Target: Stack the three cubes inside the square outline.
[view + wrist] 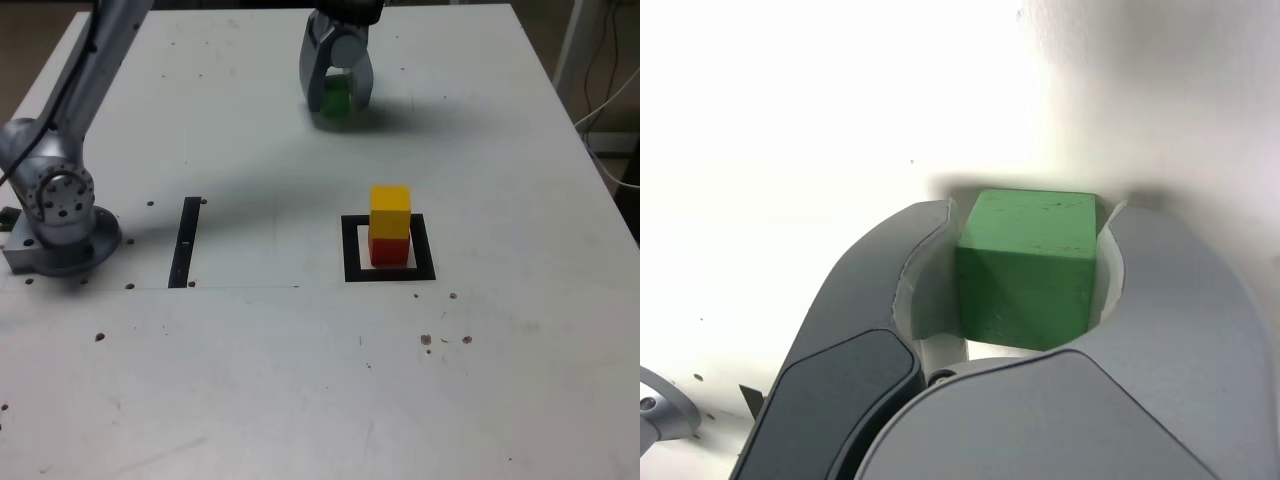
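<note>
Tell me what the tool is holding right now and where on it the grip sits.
The tool is closed on the green cube, its two jaws pressing opposite side faces; the cube's top face stays uncovered.

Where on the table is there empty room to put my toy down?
The wide front of the table, nearer the camera than the square outline, is bare. So is the stretch between the black strip and the square. The square is taken by the yellow cube on the red cube; the gripper surrounds the green cube.
</note>
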### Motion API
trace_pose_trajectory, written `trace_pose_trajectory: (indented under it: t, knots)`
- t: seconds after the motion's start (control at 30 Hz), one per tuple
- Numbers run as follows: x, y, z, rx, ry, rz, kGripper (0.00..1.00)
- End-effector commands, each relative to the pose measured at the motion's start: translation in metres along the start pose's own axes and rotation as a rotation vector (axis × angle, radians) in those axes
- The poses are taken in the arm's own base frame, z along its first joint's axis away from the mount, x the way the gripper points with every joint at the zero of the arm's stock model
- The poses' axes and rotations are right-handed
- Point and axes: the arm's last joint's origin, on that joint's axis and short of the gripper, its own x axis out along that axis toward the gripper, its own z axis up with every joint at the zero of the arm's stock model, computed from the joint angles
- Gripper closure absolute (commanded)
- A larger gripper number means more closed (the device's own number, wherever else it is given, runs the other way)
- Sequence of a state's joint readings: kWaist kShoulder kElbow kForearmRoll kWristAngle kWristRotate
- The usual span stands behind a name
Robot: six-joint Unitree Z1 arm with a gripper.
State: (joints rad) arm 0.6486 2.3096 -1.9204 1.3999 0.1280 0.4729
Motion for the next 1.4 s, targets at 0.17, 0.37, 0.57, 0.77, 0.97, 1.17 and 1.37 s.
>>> trace_pose_trajectory:
  t: [0.17,0.37,0.57,0.77,0.97,1.17,1.37]
  knots:
    - [-0.023,-0.019,-0.012,0.023,-0.031,0.013,0.75]
    - [-0.049,-0.047,-0.023,0.065,-0.054,0.037,0.75]
    - [-0.072,-0.085,-0.037,0.122,-0.073,0.051,0.75]
    - [-0.085,-0.121,-0.052,0.163,-0.107,0.032,0.75]
    - [-0.096,-0.154,-0.063,0.206,-0.138,0.039,0.75]
    - [-0.102,-0.191,-0.070,0.257,-0.153,0.049,0.75]
    - [-0.103,-0.224,-0.072,0.304,-0.154,0.056,0.75]
